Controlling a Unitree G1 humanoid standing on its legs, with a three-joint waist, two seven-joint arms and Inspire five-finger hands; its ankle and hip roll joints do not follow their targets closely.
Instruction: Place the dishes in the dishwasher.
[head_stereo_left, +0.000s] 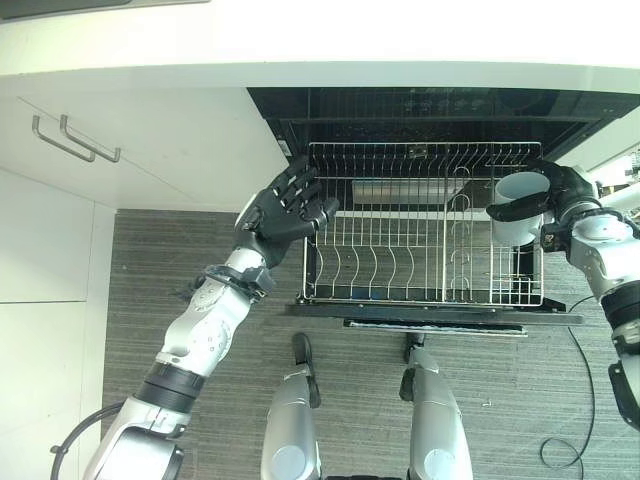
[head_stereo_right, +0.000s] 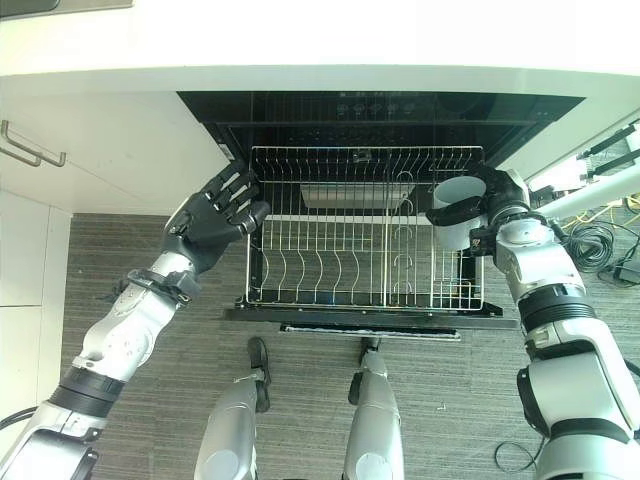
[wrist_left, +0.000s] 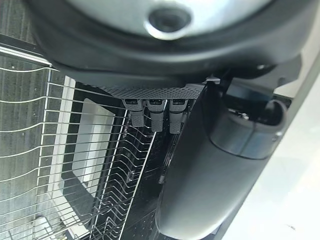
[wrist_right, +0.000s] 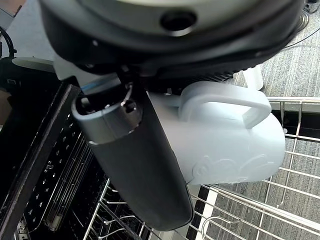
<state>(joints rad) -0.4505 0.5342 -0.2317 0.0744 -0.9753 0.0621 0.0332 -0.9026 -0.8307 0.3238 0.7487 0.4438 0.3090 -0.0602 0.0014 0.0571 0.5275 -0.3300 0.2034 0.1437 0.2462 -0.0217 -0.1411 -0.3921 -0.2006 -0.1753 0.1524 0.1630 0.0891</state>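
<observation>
While the wire rack (head_stereo_left: 420, 225) sits pulled out of the open dishwasher (head_stereo_left: 440, 105), the right robot hand (head_stereo_left: 560, 195) holds a white mug (head_stereo_left: 520, 205) over the rack's right end, fingers and thumb curled round its body, mouth facing up. Setting it down looks like a short drop. At the rack's left edge, the left robot hand (head_stereo_left: 285, 210) hovers with fingers spread and straight, holding nothing.

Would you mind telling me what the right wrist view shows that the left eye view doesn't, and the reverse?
Right wrist view alone: the mug's handle and raised pattern, up close. Left eye view alone: the left hand, fingers straight, at the rack's left edge, plus the cabinet handles. Both: the right hand gripping the white mug over the rack's right side.
</observation>
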